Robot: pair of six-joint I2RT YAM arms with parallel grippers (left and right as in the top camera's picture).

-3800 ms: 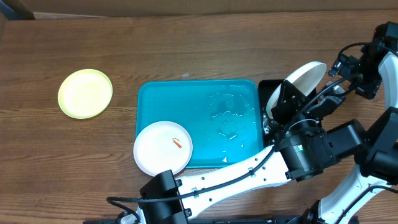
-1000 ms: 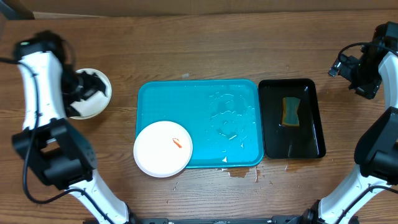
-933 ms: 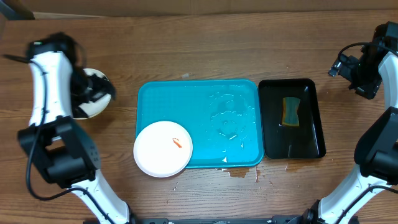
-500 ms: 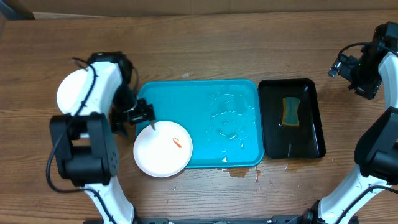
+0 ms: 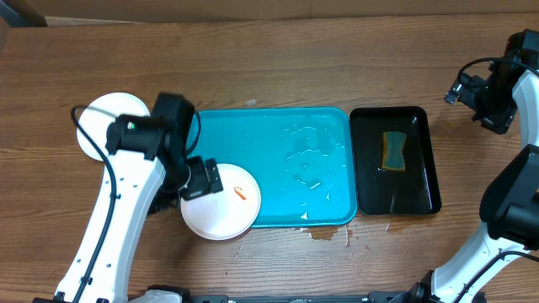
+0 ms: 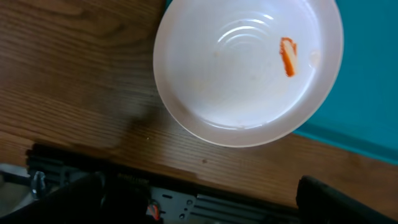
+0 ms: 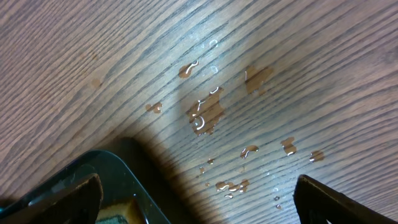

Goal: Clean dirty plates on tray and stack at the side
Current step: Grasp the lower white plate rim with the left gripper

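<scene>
The left pincer [image 5: 202, 178], spread wide, hovers directly above the smeared white plate [image 6: 242, 74], which overhangs the tray [image 5: 269, 135] corner. The right pincer [image 7: 198, 180], also spread, hangs over the wet bench [image 7: 261, 43].

You are looking down on a dark brown wooden table [image 5: 278, 67] whose grain runs side to side and fills nearly the whole overhead view. Along its far edge runs a paler tan strip [image 5: 337, 7], with a dark shape [image 5: 21, 10] at the far left corner; you cannot tell what either is. Water drops [image 7: 205, 112] bead on the wood in the right wrist view, and a small wet patch [image 5: 328, 235] lies near the front. In the left wrist view a black metal rail [image 6: 186, 202] shows past the table's edge. The light is soft and even.
</scene>
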